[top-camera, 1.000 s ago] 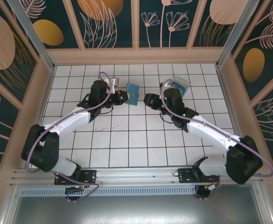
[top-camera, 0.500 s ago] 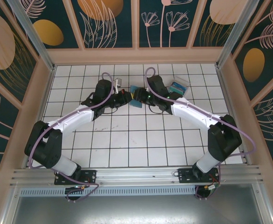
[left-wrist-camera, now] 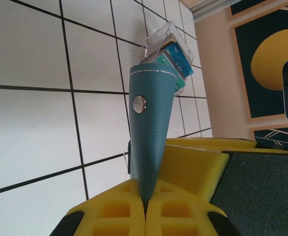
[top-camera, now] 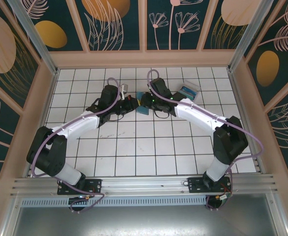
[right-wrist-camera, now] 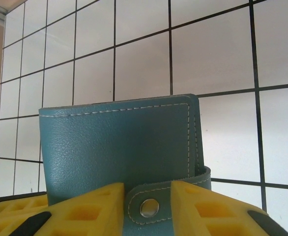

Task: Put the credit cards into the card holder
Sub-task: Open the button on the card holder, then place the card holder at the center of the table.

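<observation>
Above mid-table, the closed card holder [left-wrist-camera: 151, 128] sits clamped in the left gripper [left-wrist-camera: 145, 199] while the right gripper [right-wrist-camera: 148, 191] flanks its clasp tab [right-wrist-camera: 156, 194], grip unclear, and the credit cards [left-wrist-camera: 177, 55] lie unloaded in a clear box [left-wrist-camera: 156, 40].

Teal card holder [right-wrist-camera: 119, 147] stands upright, folded shut — blue and teal credit cards [left-wrist-camera: 177, 56] stacked beyond it.

Clear plastic box [top-camera: 195, 86], white gridded tabletop [top-camera: 134, 147], floral-patterned walls [top-camera: 115, 24]

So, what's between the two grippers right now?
The card holder, in the top view: the left gripper is shut on one edge, and the right gripper has its jaws straddling the clasp tab.
</observation>
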